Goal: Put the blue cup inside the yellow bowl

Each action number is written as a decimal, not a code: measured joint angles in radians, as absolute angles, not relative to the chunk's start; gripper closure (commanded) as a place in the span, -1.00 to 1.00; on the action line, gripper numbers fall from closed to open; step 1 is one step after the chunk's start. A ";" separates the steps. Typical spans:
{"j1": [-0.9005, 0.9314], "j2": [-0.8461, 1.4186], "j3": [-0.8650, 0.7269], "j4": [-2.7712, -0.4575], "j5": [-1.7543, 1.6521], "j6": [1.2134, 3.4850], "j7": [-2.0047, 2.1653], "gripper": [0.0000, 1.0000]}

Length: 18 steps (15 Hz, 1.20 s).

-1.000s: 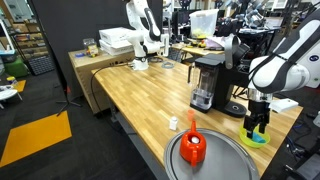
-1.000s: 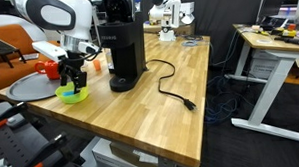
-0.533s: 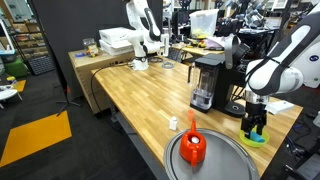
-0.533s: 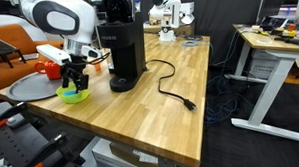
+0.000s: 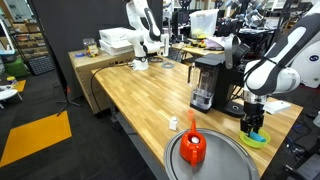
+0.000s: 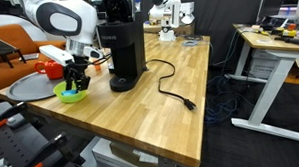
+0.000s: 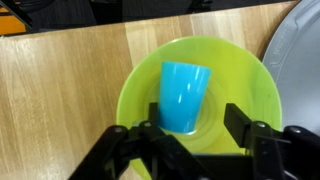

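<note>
End effector (image 7: 187, 128), one cup (image 7: 185, 92) (one bowl (image 7: 252, 92))

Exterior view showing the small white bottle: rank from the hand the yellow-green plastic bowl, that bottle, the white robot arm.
1. Yellow-green plastic bowl, directly beneath the hand.
2. Small white bottle, off to the side.
3. White robot arm, far end.

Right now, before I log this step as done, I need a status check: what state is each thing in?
blue cup: lying on its side inside the yellow bowl.
yellow bowl: upright on the table, holding the cup.
tool: open, jaws apart inside the bowl.
orange-red vessel: upright on the grey tray.
small white bottle: upright on the table.
</note>
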State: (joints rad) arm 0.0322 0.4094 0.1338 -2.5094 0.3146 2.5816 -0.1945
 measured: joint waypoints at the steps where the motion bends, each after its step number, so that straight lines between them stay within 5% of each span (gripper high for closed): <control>1: 0.031 0.410 0.136 -2.508 0.315 2.582 -0.195 0.33; 5: 0.021 0.410 0.146 -2.506 0.315 2.582 -0.199 0.88; 7: 0.017 0.410 0.149 -2.506 0.315 2.582 -0.200 1.00; 9: 0.014 0.410 0.152 -2.506 0.315 2.582 -0.201 0.39; 13: 0.009 0.410 0.158 -2.504 0.317 2.581 -0.210 0.01; 14: 0.000 0.410 0.170 -2.503 0.327 2.580 -0.227 0.35; 16: -0.025 0.410 0.197 -2.500 0.352 2.579 -0.262 0.07; 18: -0.034 0.410 0.206 -2.500 0.355 2.579 -0.269 0.00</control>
